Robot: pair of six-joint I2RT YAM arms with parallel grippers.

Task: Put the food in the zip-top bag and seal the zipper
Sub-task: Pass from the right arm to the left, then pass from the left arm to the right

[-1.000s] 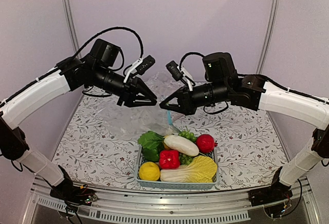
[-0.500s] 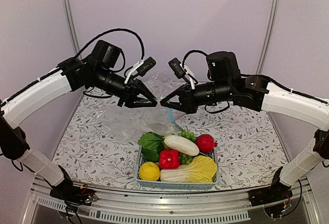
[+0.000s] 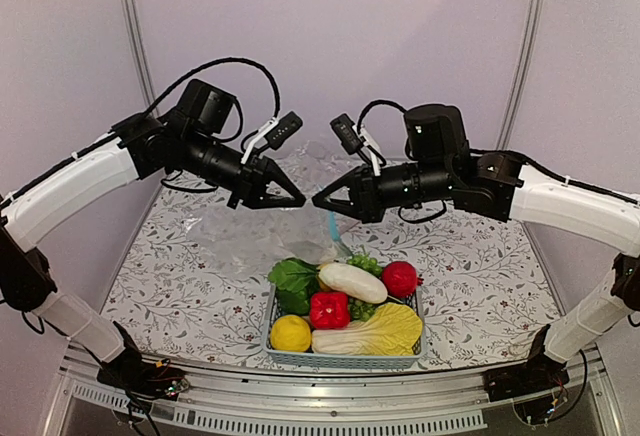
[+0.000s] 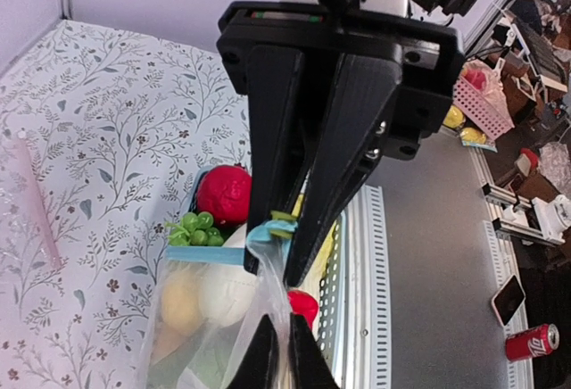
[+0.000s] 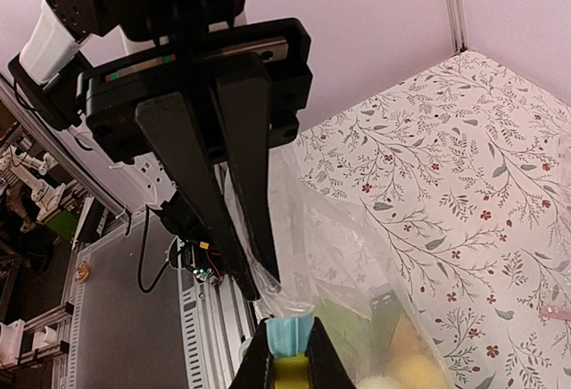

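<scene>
Clear crinkled plastic of the zip-top bag (image 3: pixel 245 236) is held up above the desk (image 3: pixel 480 276) between the two claws, which are pointed tip to tip over the middle. The left claw (image 3: pixel 298 199) is closed on the bag's clear film, which is seen pinched between its fingers in the left wrist view. The right claw (image 3: pixel 318 199) is closed on the zipper (image 3: pixel 330 224). Its teal-blue strip is clamped between the fingers in the right wrist view and is seen hanging below the tips from above. The rest of the bag is draped down onto the leaf-patterned desk cover, behind and to the left of a light-blue basket (image 3: pixel 345 360). The food (image 3: pixel 350 301) is piled in that basket at the near edge: a lemon (image 3: pixel 290 333), a red pepper (image 3: pixel 329 309), a white radish (image 3: pixel 352 281), a pale cabbage (image 3: pixel 375 331), a red round fruit (image 3: pixel 400 279), green leaves (image 3: pixel 292 274) and green grapes (image 3: pixel 364 262).
</scene>
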